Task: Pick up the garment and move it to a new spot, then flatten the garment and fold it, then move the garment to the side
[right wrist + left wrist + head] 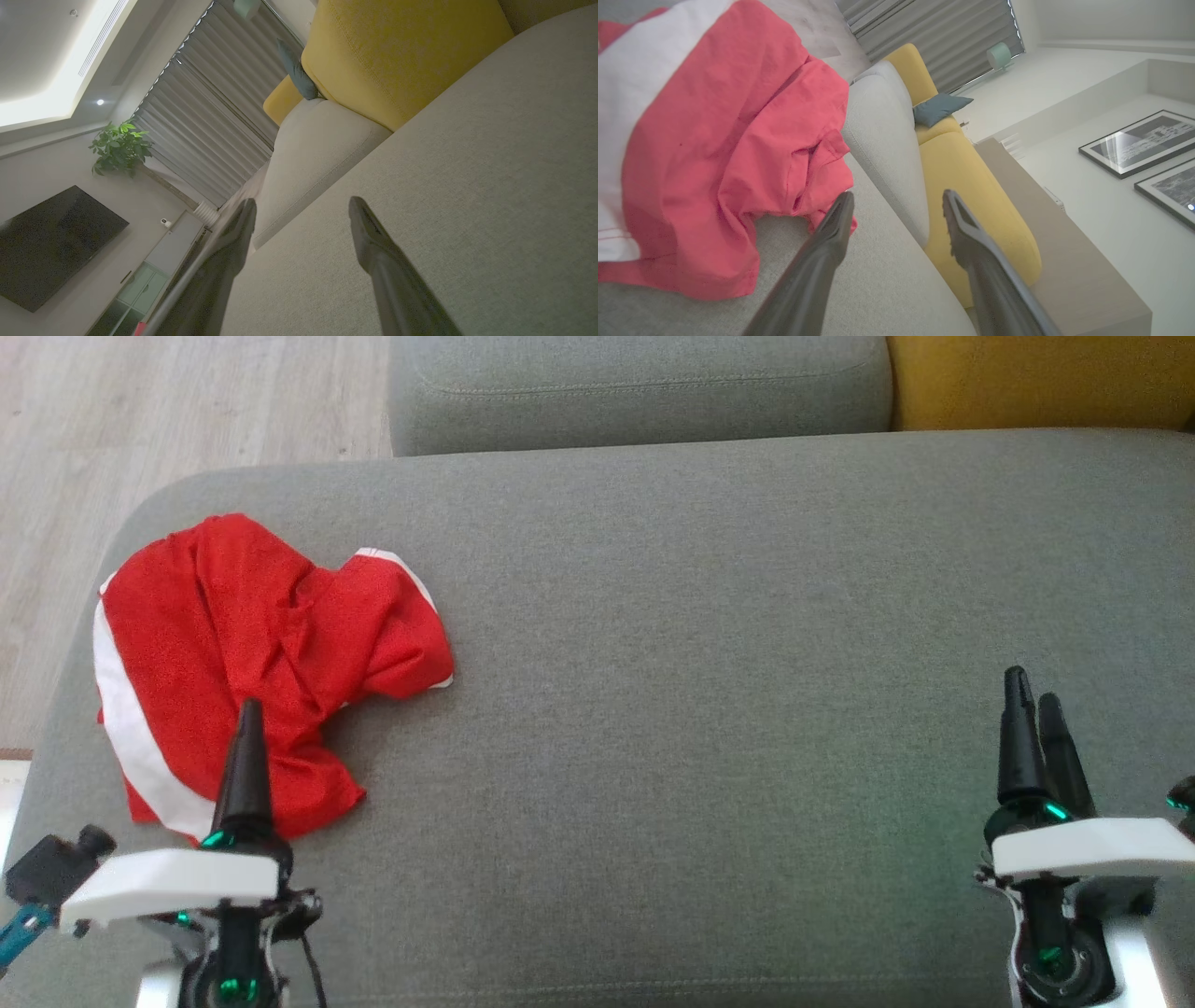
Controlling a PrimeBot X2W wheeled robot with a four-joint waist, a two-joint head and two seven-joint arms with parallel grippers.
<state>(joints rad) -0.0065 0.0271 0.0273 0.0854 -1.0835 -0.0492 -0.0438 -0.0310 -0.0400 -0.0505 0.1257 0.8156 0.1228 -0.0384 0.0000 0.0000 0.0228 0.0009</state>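
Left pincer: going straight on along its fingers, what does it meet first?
Probably the red garment: one finger overlaps its edge. The open left pincer is centred past it, on the grey back cushion. Depth unclear.

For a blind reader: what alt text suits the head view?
A crumpled red garment with white stripes lies at the left end of a grey fabric sofa seat. The left hand reaches over its near edge; the right hand is over bare cushion.

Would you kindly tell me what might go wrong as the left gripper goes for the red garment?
The garment is bunched, so the open left gripper may pinch several layers together, which would make flattening harder. It lies near the rounded corner of the sofa cushion beside the floor; a careless drag might slide it off.
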